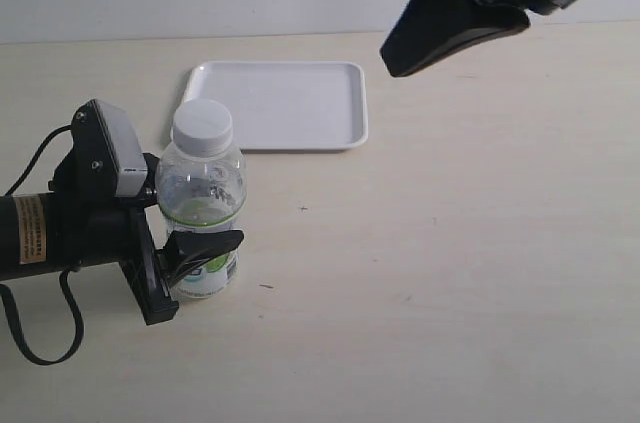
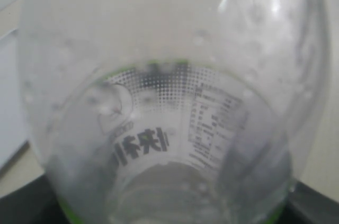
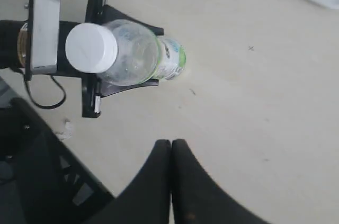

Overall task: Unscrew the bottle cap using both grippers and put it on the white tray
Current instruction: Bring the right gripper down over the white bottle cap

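On the pale table (image 1: 450, 273), your left gripper (image 1: 210, 228) clamps the upright bottle (image 1: 200, 193) near the white tray (image 1: 290, 108), bottle cap (image 1: 203, 126) on top, while your right gripper (image 1: 395, 58), fingers (image 3: 153, 181) together, hangs high and well to the cap's right.

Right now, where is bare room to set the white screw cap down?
The shallow white plastic tray is bare inside. The pale tabletop right of the tray and the small clear plastic bottle is open. Crowded: around the bottle, clamped by the black left hand. The black right hand hovers right of the tray.
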Available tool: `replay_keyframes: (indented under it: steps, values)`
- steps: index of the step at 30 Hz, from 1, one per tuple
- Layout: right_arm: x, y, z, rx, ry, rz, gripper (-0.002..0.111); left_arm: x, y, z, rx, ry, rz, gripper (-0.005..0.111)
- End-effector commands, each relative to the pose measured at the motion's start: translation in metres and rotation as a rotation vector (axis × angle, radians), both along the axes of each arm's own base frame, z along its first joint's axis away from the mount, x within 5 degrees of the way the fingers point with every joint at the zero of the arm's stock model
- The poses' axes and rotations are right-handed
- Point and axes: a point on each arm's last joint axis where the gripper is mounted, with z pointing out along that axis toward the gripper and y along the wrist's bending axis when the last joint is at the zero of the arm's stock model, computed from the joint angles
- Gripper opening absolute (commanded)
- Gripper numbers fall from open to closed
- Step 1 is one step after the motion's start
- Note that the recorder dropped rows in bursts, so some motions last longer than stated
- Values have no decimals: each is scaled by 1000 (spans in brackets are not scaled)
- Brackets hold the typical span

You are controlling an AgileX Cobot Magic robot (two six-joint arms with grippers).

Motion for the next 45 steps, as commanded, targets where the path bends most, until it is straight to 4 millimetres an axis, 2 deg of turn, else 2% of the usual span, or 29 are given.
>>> replay_keyframes:
  steps: [1, 5, 10, 13, 16, 19, 24, 26, 35, 45]
  values:
    - [12, 25, 5, -155, -28, -31, 0, 1, -2, 3, -17, -3, -1, 0]
    - [26, 63, 3, -193, -40, 24, 0, 1, -2, 3, -14, -1, 1, 0]
    - [30, 104, -1, -195, -65, 112, 0, 1, -1, 2, 2, 5, 6, 0]
    - [34, 120, -3, -230, -105, 143, 0, 1, -1, 2, -2, 10, 9, 0]
    - [38, 130, -7, -243, -117, 160, 6, 1, -1, 2, -2, 10, 9, 0]
    - [38, 135, -8, -230, -115, 189, 20, 1, -1, 2, -2, 10, 9, 0]
    - [37, 138, -9, -210, -102, 204, 56, 1, -1, 2, -4, 9, 8, 0]
    - [37, 138, -9, -213, -109, 217, 63, 1, -1, 2, -4, 9, 8, 0]
    - [27, 153, -17, -246, -125, 291, 64, 1, -1, 2, -4, 9, 8, 0]
    - [34, 153, -27, -312, -133, 264, 64, 1, -1, 2, -4, 9, 8, 0]
